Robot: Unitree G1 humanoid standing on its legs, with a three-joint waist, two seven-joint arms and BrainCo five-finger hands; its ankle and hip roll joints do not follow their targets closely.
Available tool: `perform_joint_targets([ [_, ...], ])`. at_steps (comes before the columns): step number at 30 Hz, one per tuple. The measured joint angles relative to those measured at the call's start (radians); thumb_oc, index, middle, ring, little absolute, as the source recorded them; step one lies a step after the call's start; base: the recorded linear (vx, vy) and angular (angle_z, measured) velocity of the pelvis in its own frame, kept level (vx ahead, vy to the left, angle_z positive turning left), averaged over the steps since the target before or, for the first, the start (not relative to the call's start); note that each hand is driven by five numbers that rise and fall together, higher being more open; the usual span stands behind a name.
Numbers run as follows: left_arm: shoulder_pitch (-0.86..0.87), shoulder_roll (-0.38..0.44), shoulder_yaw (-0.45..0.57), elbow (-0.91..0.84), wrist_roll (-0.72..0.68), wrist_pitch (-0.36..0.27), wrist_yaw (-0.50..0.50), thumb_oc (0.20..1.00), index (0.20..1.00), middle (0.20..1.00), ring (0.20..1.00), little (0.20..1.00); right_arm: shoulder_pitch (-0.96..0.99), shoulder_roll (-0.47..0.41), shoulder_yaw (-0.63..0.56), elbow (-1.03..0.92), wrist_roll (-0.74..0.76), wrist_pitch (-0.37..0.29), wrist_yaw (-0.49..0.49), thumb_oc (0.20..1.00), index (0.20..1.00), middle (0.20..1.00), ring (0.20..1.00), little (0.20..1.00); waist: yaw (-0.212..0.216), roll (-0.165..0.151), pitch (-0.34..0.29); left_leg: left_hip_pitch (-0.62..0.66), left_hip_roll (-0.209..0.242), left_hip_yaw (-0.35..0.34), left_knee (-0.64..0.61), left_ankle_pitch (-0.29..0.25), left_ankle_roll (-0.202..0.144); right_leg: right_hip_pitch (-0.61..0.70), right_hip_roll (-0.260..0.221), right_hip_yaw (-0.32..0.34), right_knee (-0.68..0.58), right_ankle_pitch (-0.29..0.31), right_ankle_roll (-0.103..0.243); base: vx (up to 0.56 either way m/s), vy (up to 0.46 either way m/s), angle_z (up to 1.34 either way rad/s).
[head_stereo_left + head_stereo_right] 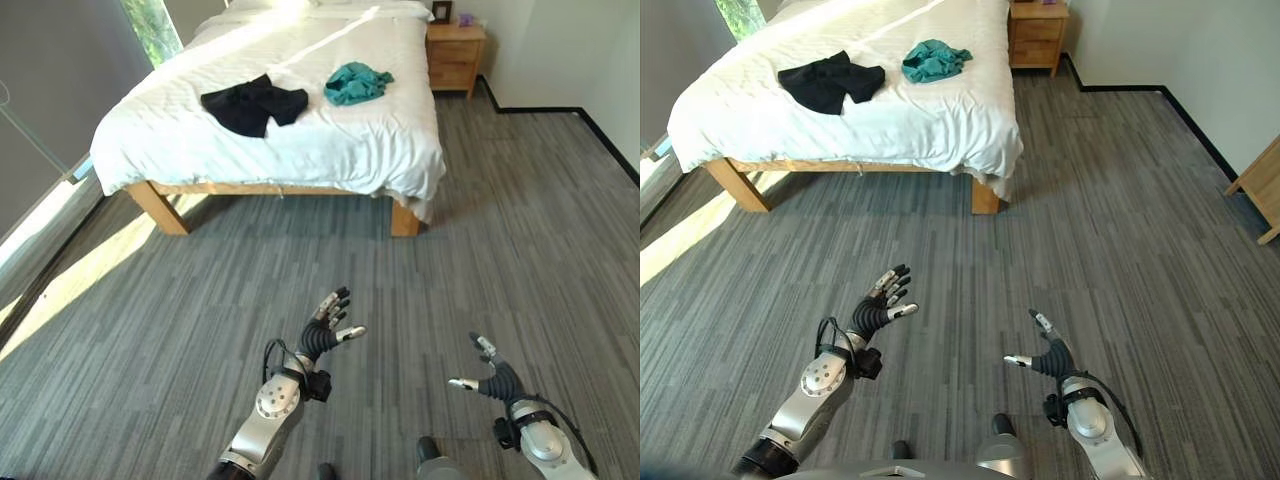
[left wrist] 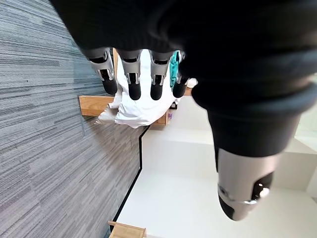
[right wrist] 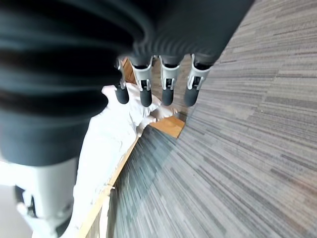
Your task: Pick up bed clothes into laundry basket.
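Ahead, a wooden-framed bed (image 1: 160, 205) with white bedding stands on the grey striped floor (image 1: 480, 260). Two pieces of clothing lie on top of it: one black garment (image 1: 254, 104) toward the robot's left and one teal garment (image 1: 357, 83) to its right, near each other but not touching. One wooden nightstand (image 1: 455, 55) sits beside the head of the bed.

Both hands hang over bare floor, well apart from the bed. The left hand (image 1: 325, 330) has its fingers straight and spread, holding nothing. The right hand (image 1: 490, 378) is likewise relaxed and empty, thumb out to the side.
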Motion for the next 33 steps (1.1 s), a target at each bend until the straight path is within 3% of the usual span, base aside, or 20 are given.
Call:
perform_joint_targets([
  [6,0.012,0.012,-0.003,0.012,0.007,0.019,0.003,1.000,1.000,1.000,1.000,1.000,-0.008,0.001,0.003,-0.001,0.001,0.021,-0.006,1.000,1.000,1.000,1.000,1.000,0.004,-0.010,-0.020,0.005,-0.002,0.000,0.000,0.003,-0.006,-0.001,0.007,0.003,0.003,0.005,0.000,0.05,0.026,0.00],
  [17,0.051,0.035,0.030,0.063,0.017,0.043,0.014,1.000,1.000,1.000,1.000,1.000,-0.041,0.001,0.049,0.000,0.007,0.038,-0.001,1.000,1.000,1.000,1.000,1.000,0.021,-0.056,-0.071,-0.012,0.001,0.035,0.000,-0.003,-0.006,-0.042,0.014,0.036,0.005,0.013,-0.007,0.04,0.022,-0.12],
  [19,0.044,0.046,0.055,0.084,0.017,0.043,0.017,1.000,1.000,1.000,1.000,1.000,-0.067,0.003,0.052,0.004,-0.001,0.040,0.005,1.000,1.000,1.000,1.000,1.000,0.058,-0.054,-0.066,-0.036,0.018,0.066,0.000,-0.005,-0.004,-0.158,0.046,-0.047,0.144,0.019,-0.007,0.04,0.048,-0.47],
  [21,0.037,0.048,0.069,0.112,0.016,0.044,0.025,1.000,1.000,1.000,1.000,1.000,-0.100,0.002,0.053,0.014,-0.010,0.044,0.016,1.000,1.000,1.000,1.000,1.000,0.061,-0.046,-0.043,-0.035,0.040,0.080,0.000,-0.001,0.001,-0.232,0.050,-0.135,0.278,0.020,-0.004,0.15,0.038,-0.22],
  [22,0.044,0.048,0.076,0.121,0.017,0.047,0.028,1.000,1.000,1.000,1.000,1.000,-0.102,0.003,0.051,0.011,-0.012,0.043,0.019,1.000,1.000,1.000,1.000,1.000,0.057,-0.051,-0.035,-0.025,0.032,0.079,0.001,-0.005,-0.004,-0.254,0.025,-0.212,0.323,0.007,0.002,0.31,-0.025,-0.06],
  [23,0.057,0.044,0.096,0.121,0.017,0.044,0.029,1.000,1.000,1.000,1.000,1.000,-0.097,0.015,0.044,0.005,-0.013,0.041,0.020,1.000,1.000,1.000,1.000,1.000,0.068,-0.073,-0.039,-0.030,0.005,0.084,0.000,-0.025,0.003,-0.278,-0.015,-0.248,0.370,-0.058,0.021,0.45,-0.071,0.18],
  [24,0.061,0.044,0.101,0.131,0.017,0.049,0.032,1.000,1.000,1.000,1.000,1.000,-0.089,0.030,0.038,0.007,-0.013,0.042,0.019,1.000,1.000,1.000,1.000,1.000,0.056,-0.081,-0.039,-0.038,0.000,0.076,0.005,-0.020,0.009,-0.258,-0.032,-0.298,0.368,-0.087,-0.008,0.45,-0.123,0.33],
  [26,0.061,0.051,0.109,0.133,0.017,0.052,0.031,1.000,1.000,1.000,1.000,1.000,-0.074,0.040,0.036,0.010,-0.017,0.041,0.020,1.000,1.000,1.000,1.000,1.000,0.043,-0.107,-0.043,-0.070,-0.025,0.049,0.054,-0.032,0.014,-0.255,-0.047,-0.311,0.324,-0.089,-0.016,0.54,-0.163,0.58],
  [27,0.052,0.038,0.113,0.151,0.017,0.054,0.035,1.000,1.000,1.000,1.000,1.000,-0.086,0.035,0.035,0.005,-0.020,0.042,0.019,1.000,1.000,1.000,1.000,1.000,0.027,-0.094,-0.024,-0.157,-0.011,0.049,0.290,-0.103,0.031,-0.243,-0.049,-0.319,0.307,-0.087,-0.016,0.47,-0.154,0.26],
  [28,0.059,0.022,0.114,0.152,0.017,0.053,0.035,1.000,1.000,1.000,1.000,1.000,-0.077,0.016,0.038,-0.008,-0.022,0.041,0.019,1.000,1.000,1.000,1.000,1.000,0.022,-0.054,-0.022,-0.164,0.013,0.041,0.335,-0.155,0.031,-0.233,-0.037,-0.315,0.320,-0.071,-0.006,0.47,-0.186,0.08],
  [29,0.053,0.003,0.133,0.154,0.017,0.050,0.034,1.000,1.000,1.000,1.000,1.000,-0.080,-0.018,0.043,-0.036,-0.033,0.038,0.019,1.000,1.000,1.000,1.000,1.000,0.015,-0.008,0.001,-0.174,0.017,0.004,0.344,-0.211,0.016,-0.307,-0.030,-0.248,0.451,-0.127,0.032,0.32,-0.130,-0.10],
  [31,0.019,0.000,0.160,0.168,0.017,0.049,0.044,1.000,1.000,1.000,1.000,1.000,-0.092,-0.031,0.047,-0.038,-0.042,0.052,0.023,1.000,1.000,1.000,1.000,1.000,-0.013,0.017,0.029,-0.177,0.035,-0.014,0.315,-0.200,0.040,-0.410,-0.025,-0.226,0.453,-0.147,0.021,0.50,-0.246,0.05],
  [33,-0.004,0.012,0.166,0.172,0.017,0.047,0.047,1.000,1.000,1.000,1.000,1.000,-0.096,-0.035,0.038,-0.040,-0.045,0.059,0.027,1.000,1.000,1.000,1.000,1.000,-0.044,0.025,0.046,-0.173,0.044,-0.053,0.265,-0.191,0.040,-0.422,-0.048,-0.247,0.278,-0.113,0.028,0.52,-0.318,0.49],
])
